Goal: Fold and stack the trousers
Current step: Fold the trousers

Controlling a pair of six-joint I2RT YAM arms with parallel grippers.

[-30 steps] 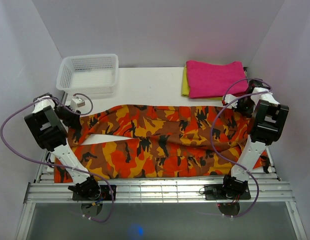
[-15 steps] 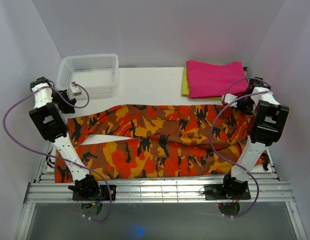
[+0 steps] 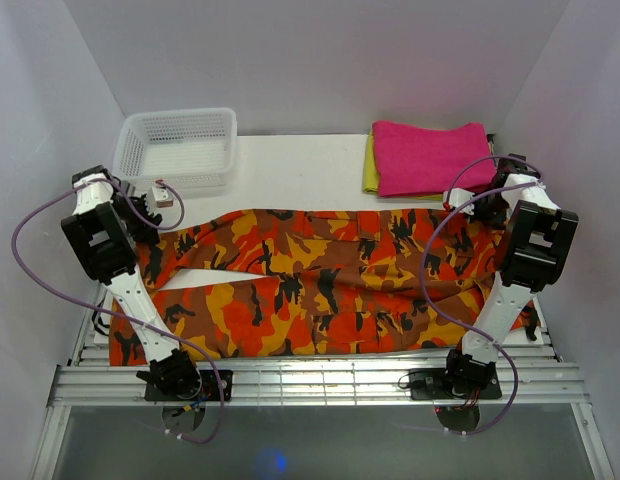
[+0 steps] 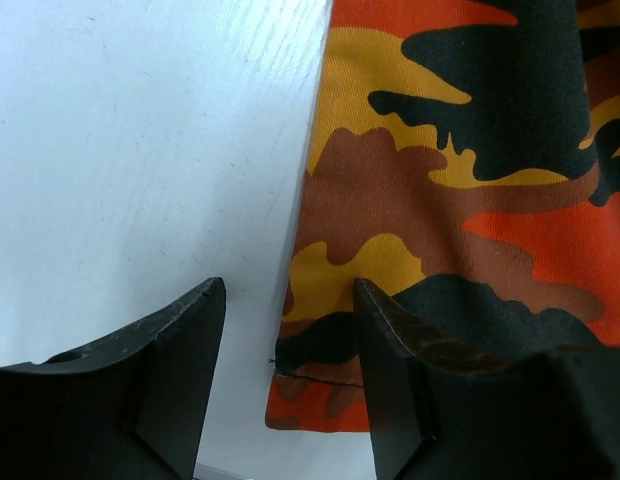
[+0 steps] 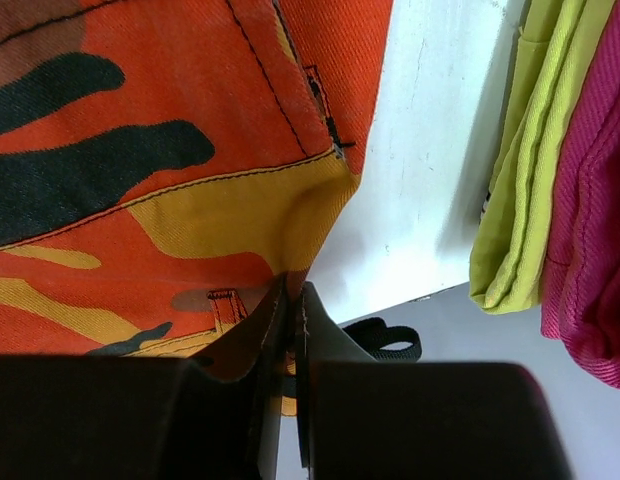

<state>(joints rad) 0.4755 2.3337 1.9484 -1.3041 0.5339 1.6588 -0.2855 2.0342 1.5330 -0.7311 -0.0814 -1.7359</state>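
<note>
Left pincer [image 4: 287, 292] back at trousers [image 4: 470, 200] hem (wrist view: parted).

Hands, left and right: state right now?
Left hand: open, holding nothing, above the trousers at the leg's edge.
Right hand: closed, pinching the trousers' waistband corner.

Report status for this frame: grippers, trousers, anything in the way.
Left gripper open over trousers hem, holding nothing. Right gripper shut on trousers at waist corner. Trousers spread flat, not folded. Pink cloth close beside right gripper.
</note>
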